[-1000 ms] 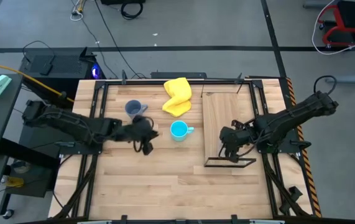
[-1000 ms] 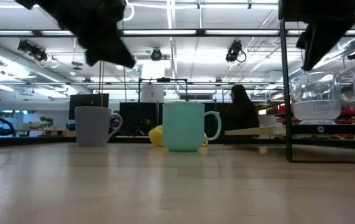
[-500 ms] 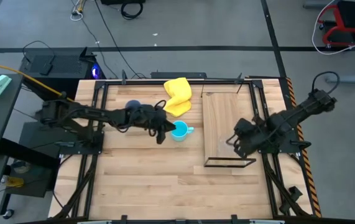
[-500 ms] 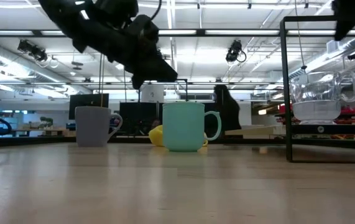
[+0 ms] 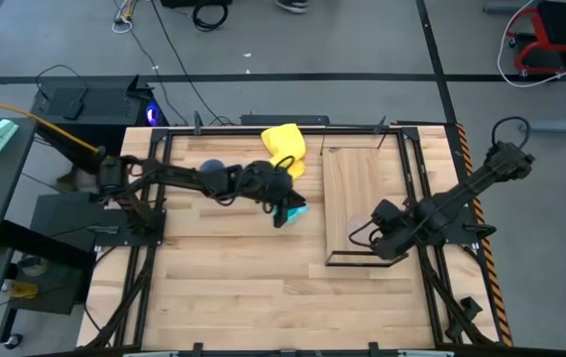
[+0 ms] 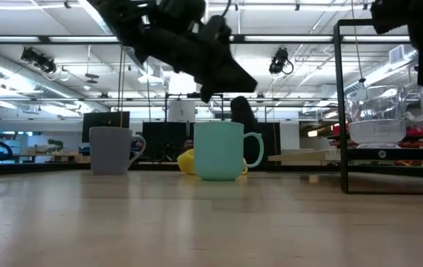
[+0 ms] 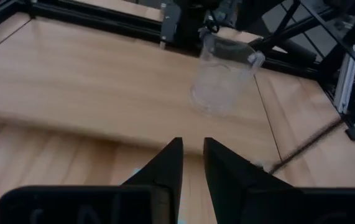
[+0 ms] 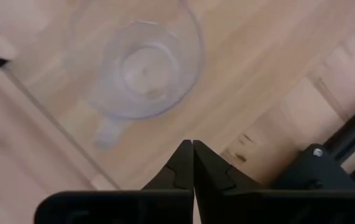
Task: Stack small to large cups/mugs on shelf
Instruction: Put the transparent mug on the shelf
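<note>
Wooden tabletop (image 5: pixel 243 288) in a lab bay: glass cup (image 6: pixel 380 113) on the shelf (image 5: pixel 362 188), cyan mug (image 6: pixel 222 150) next in line.

At the shelf's near end the clear, handled glass cup stands upright and alone, with the right gripper (image 5: pixel 387 233) just beside it, fingers pressed together and holding nothing. The left gripper (image 5: pixel 284 208) hangs directly over the cyan mug at mid-table, jaws parted a narrow gap and empty. The grey mug (image 6: pixel 112 149) waits upright farther left, and a yellow cloth (image 5: pixel 283 152) lies at the far edge. Judging by this, the first placement is done and the pickup of the cyan mug is in hand; the next move calls for moving the fingers on right, past its rim to the handle side.
</note>
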`<state>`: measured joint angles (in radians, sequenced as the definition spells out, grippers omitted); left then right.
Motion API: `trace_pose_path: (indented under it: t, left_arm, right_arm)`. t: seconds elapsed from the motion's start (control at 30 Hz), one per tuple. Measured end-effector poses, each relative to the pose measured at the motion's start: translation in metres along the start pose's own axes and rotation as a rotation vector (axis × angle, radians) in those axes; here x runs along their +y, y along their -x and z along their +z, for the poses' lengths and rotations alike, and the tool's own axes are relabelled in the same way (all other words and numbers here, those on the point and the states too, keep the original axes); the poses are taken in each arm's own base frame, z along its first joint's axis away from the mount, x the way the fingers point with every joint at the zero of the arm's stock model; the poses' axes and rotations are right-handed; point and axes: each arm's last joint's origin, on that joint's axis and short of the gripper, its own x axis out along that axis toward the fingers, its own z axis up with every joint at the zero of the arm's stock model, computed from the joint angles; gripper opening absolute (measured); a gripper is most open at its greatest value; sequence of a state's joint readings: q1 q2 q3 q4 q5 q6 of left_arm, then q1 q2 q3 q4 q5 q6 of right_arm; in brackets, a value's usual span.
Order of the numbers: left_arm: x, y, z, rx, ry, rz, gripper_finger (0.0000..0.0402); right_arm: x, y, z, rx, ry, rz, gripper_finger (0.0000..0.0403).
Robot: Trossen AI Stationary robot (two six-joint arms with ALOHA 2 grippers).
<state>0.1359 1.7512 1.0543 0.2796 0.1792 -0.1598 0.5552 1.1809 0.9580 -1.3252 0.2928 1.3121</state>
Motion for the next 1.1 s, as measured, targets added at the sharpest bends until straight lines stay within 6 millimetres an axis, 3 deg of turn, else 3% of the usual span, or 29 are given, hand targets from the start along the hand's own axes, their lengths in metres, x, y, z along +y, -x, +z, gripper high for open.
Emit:
trace_pose_path:
  t: [0.17, 0.53, 0.8, 1.1]
  left_arm:
    - [0.0, -0.027, 0.011, 0.048, -0.03, -0.034, 0.0068]
    - [0.008, -0.071, 0.026, 0.073, -0.033, -0.099, 0.0072]
    - [0.01, -0.089, 0.026, 0.099, -0.027, -0.11, 0.0076]
    - [0.008, -0.093, 0.025, 0.09, -0.019, -0.125, 0.0073]
  right_arm:
    - [-0.003, -0.01, 0.002, 0.009, -0.005, -0.024, 0.0004]
    - [0.007, -0.008, -0.004, -0.001, 0.066, 0.061, 0.0002]
    - [0.008, -0.008, -0.003, -0.004, 0.069, 0.076, 0.0001]
    - [0.007, -0.011, 0.009, -0.019, 0.076, 0.082, 0.0]
